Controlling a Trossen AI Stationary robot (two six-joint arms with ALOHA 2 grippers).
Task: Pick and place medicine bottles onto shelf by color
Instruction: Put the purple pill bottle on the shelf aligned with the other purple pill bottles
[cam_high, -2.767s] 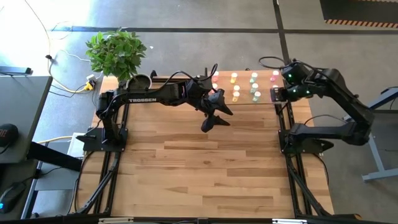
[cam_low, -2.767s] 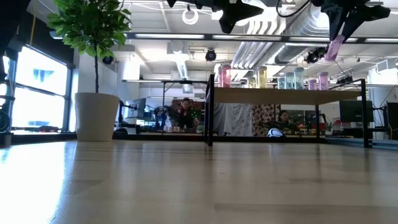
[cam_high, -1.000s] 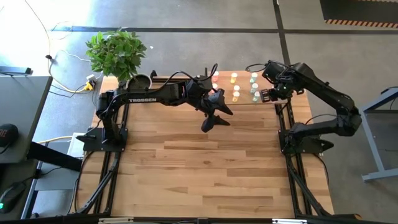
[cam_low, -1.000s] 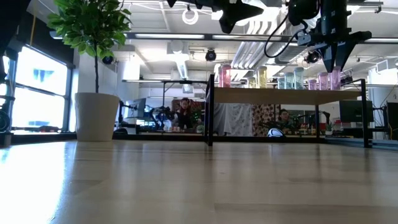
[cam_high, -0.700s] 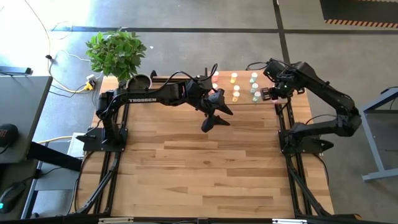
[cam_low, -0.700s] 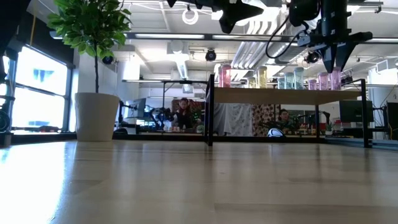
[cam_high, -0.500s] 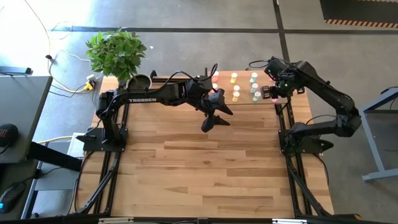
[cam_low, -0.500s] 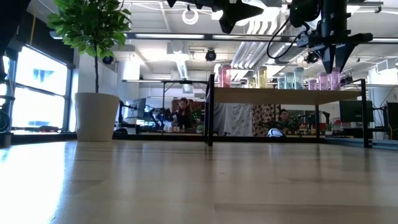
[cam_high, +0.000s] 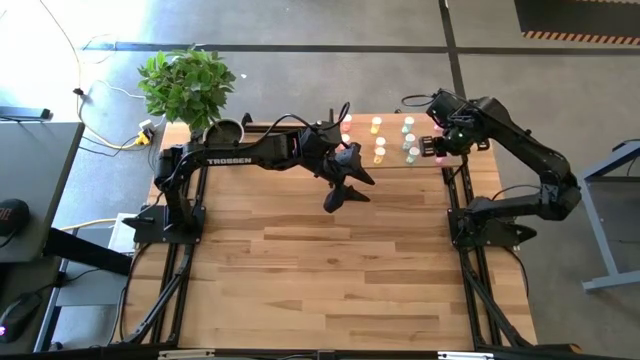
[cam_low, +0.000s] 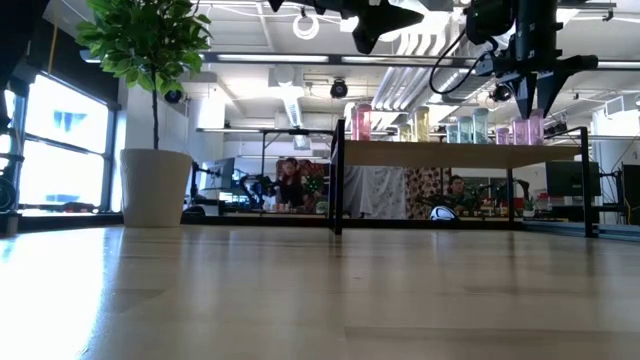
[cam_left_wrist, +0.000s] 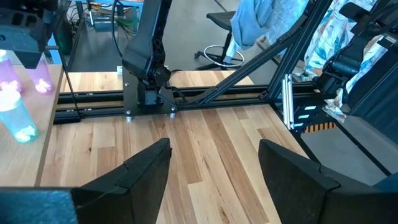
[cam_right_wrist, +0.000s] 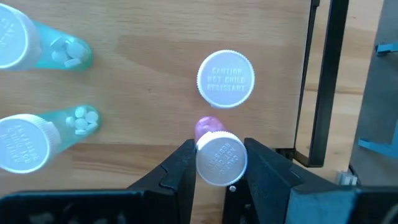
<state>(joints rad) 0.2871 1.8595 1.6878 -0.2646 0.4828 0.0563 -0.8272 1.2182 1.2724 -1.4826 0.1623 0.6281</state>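
Note:
The shelf (cam_high: 395, 140) stands at the table's far edge with several medicine bottles upright on its board (cam_low: 450, 153): pink (cam_low: 361, 122), yellow (cam_low: 421, 123), pale green (cam_low: 480, 125) and magenta (cam_low: 503, 133). My right gripper (cam_right_wrist: 222, 167) hangs over the shelf's right end (cam_high: 438, 148), shut on a magenta bottle (cam_low: 535, 127) with a white cap. Another white-capped bottle (cam_right_wrist: 225, 79) stands just beyond it, and two pale green ones (cam_right_wrist: 31, 140) stand to the side. My left gripper (cam_left_wrist: 214, 168) is open and holds nothing, raised over the table's far middle (cam_high: 345, 190). My right gripper pinches the magenta bottle at its white cap (cam_right_wrist: 222, 158) between its two fingers (cam_right_wrist: 183, 165). The fingers come from above, pointing down. The bottle hangs nearly upright below them, its base level with the shelf board (cam_low: 535, 141); I cannot tell whether it rests there.
A leafy plant (cam_high: 187, 85) in a grey pot (cam_high: 225, 130) stands at the table's far left corner, beside the left arm's base. The wooden table top (cam_high: 330, 270) stretches bare toward the near edge. Black frame rails (cam_high: 460, 250) run along both sides.

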